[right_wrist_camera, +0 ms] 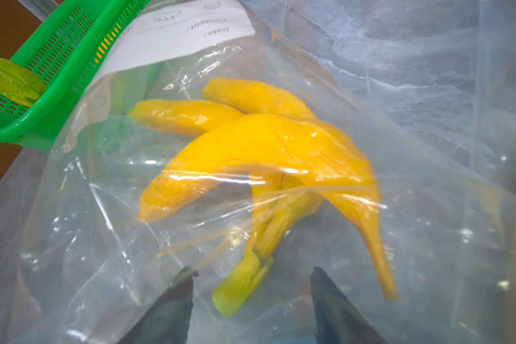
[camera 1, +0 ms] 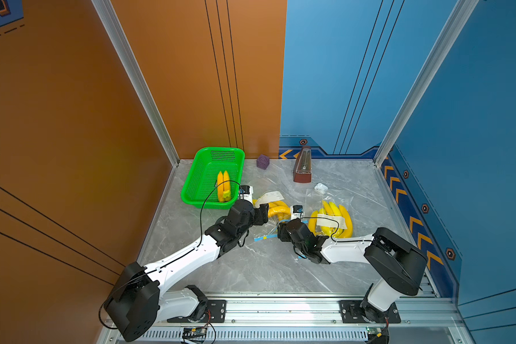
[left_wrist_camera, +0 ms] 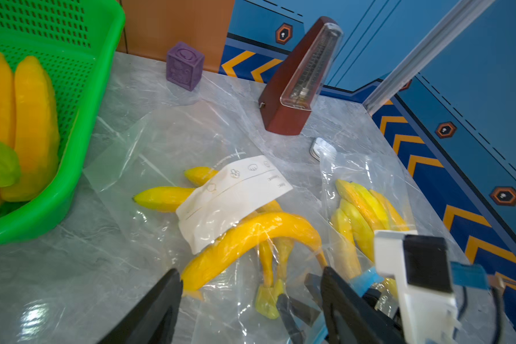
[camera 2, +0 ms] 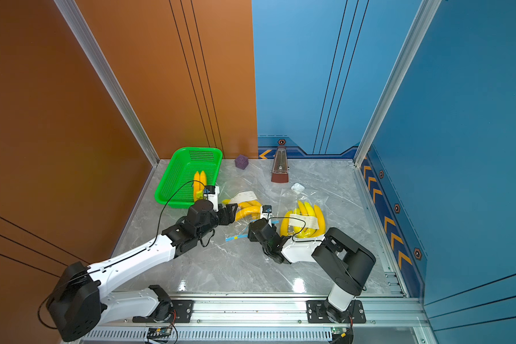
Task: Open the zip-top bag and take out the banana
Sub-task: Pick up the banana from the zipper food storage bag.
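Several yellow bananas, clear bag

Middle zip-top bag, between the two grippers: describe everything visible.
The middle bag is clear, crinkled plastic with a white label and a blue zip strip. It lies on the marble table beside the green basket, holding a yellow banana bunch with a green stem. Left gripper, open, is moving well above the table; right gripper, also open, sits low at its zip end; contact unclear.

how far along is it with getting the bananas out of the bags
Done: one banana bunch lies in the green basket. In hand: the left gripper is moving, open, high above the bag; the right gripper stands open by the stems of the bagged bunch inside the middle bag; zip state unclear. Left: pull it out; the second bag holds its bananas too.
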Robot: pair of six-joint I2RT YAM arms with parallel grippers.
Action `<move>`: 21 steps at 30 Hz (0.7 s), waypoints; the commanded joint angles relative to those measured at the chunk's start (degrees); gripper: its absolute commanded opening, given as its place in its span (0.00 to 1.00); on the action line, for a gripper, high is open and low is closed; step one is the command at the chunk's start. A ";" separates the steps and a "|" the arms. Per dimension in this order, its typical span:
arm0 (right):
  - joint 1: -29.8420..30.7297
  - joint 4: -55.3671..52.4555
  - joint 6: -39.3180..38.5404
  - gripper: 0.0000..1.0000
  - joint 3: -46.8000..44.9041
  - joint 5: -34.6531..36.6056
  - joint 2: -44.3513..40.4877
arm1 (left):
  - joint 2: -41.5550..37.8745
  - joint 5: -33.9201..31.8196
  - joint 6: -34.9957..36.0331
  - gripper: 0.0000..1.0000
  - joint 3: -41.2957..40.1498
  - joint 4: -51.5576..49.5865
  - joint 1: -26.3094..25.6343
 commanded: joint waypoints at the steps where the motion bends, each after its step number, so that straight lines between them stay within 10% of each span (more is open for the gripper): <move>1: 0.22 0.92 -0.83 0.67 1.09 1.06 0.84 | 5.13 -0.04 -5.71 0.79 -1.05 -4.86 3.73; 14: 0.33 4.05 -0.88 0.68 1.17 0.90 4.48 | 25.59 9.40 -10.60 0.85 3.73 5.04 7.41; 21: -0.51 2.81 1.32 0.71 2.78 -1.29 4.63 | 27.37 8.37 -10.74 0.66 4.30 5.95 4.82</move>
